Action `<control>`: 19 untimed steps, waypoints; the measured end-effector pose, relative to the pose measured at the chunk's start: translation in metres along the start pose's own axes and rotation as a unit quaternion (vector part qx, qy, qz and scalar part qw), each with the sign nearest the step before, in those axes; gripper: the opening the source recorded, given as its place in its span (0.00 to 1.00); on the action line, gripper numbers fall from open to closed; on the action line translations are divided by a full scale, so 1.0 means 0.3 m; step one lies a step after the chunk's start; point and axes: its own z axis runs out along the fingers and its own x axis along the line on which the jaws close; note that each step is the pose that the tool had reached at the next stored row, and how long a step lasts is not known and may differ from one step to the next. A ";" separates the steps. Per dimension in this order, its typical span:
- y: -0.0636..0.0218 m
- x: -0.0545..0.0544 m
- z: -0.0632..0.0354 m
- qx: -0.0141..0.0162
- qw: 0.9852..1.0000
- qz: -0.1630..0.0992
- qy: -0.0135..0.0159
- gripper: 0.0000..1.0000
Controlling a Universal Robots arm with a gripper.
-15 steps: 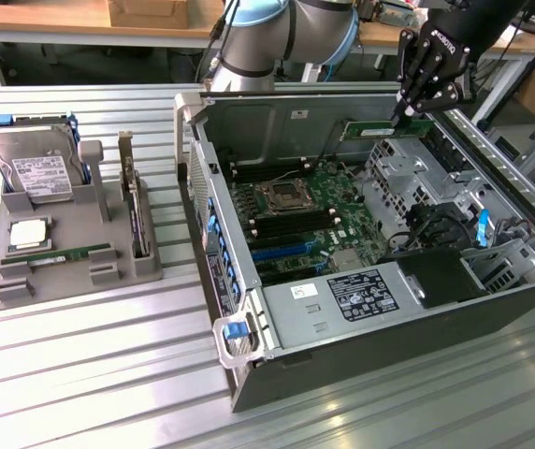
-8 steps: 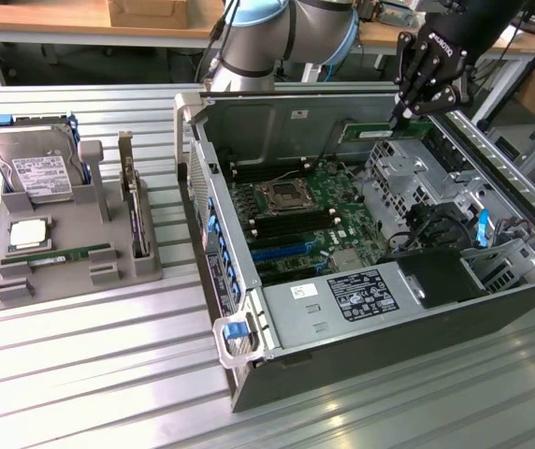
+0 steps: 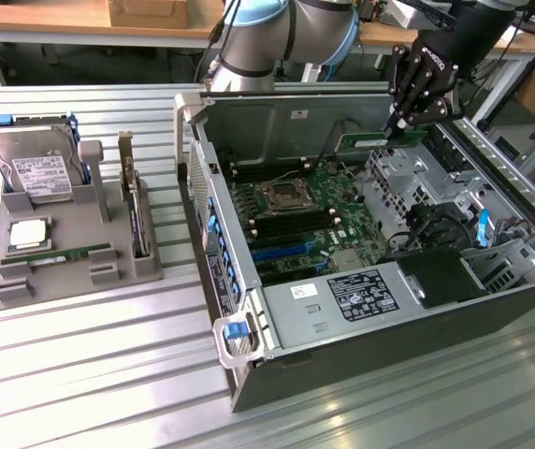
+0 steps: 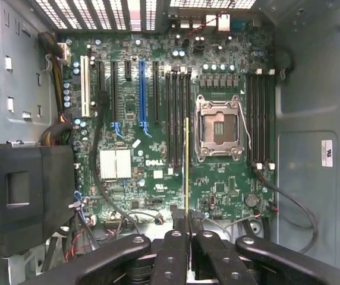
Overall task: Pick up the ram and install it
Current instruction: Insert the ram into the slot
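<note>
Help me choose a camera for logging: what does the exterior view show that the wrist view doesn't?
Exterior view adds: a grey parts tray beside the case, holding a hard drive, a second green memory stick and an upright card.
Wrist view adds: the ram edge-on, a thin line parallel to the black memory slots.
Both: jaws shut on the ram above the motherboard and its CPU socket.

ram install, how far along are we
Done: the ram is picked up, clamped in the gripper. In hand: it hangs edge-down over the motherboard, near the slots beside the socket. Left: it is not yet seated in a slot.
</note>
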 end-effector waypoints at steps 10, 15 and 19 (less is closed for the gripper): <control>-0.002 0.004 0.042 0.000 1.000 0.000 0.000 0.12; -0.002 0.005 0.056 0.000 1.000 0.000 0.000 0.12; -0.003 0.006 0.070 0.000 1.000 0.000 0.000 0.12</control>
